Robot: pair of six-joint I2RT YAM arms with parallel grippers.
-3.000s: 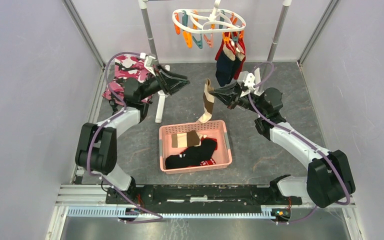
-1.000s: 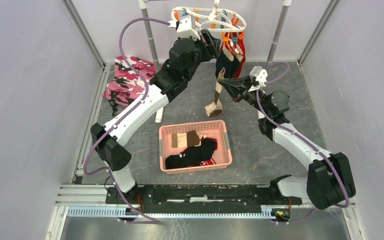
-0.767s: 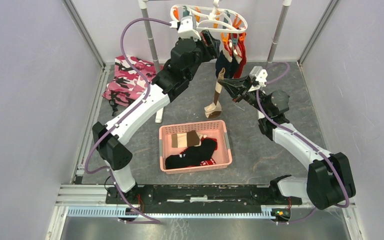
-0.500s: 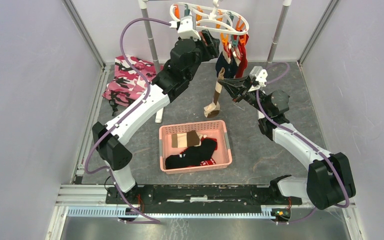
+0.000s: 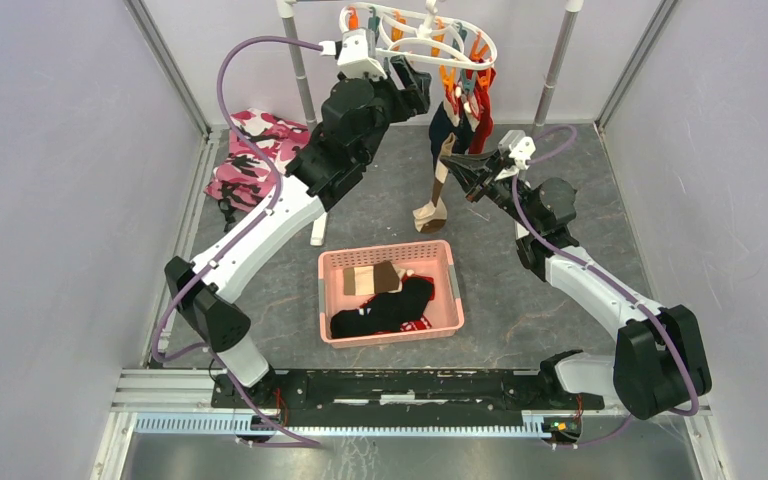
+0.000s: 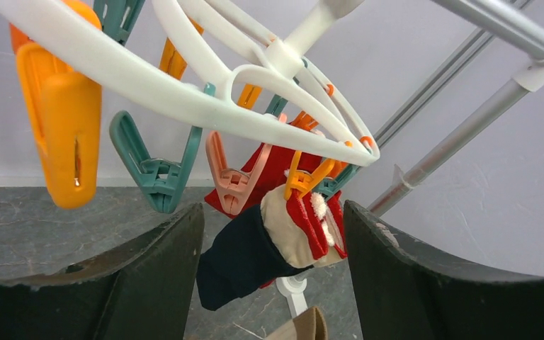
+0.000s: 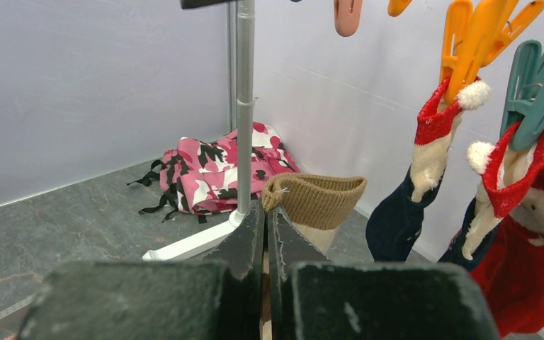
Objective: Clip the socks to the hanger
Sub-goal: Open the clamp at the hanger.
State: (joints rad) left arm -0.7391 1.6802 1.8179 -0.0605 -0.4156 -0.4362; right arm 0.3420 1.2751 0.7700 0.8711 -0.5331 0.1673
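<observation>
Two arms are seen from above, and we report from the left of that frame to the right.

1. Upper left: a pink camouflage cloth [image 5: 255,150] lies on the floor beside the left rack pole [image 5: 295,50].
2. Lower centre: a pink basket [image 5: 322,290] holds a black sock [image 5: 385,310] and a beige-and-brown sock [image 5: 370,278].
3. Top centre: the left gripper [image 5: 412,85] is raised just beneath the near-left part of the hanger [image 5: 420,35], a white ring hooked on the rack's top bar. In the left wrist view we find its jaws released and wide apart, touching nothing. An orange clip [image 6: 64,134] and a teal clip [image 6: 156,170] dangle from the ring in the upper left of that view.
4. Right side of the ring: the hung socks [image 5: 450,125], navy and red, dangle from clips.
5. Just below them: the right gripper [image 5: 450,158] is clenched on the cuff of a tan sock [image 5: 436,195], which hangs straight down towards the floor beyond the basket. In the right wrist view the cuff stands above the closed fingertips, below the clips and apart from the hung pair.
6. Upper right: the right rack pole [image 5: 560,50].
</observation>
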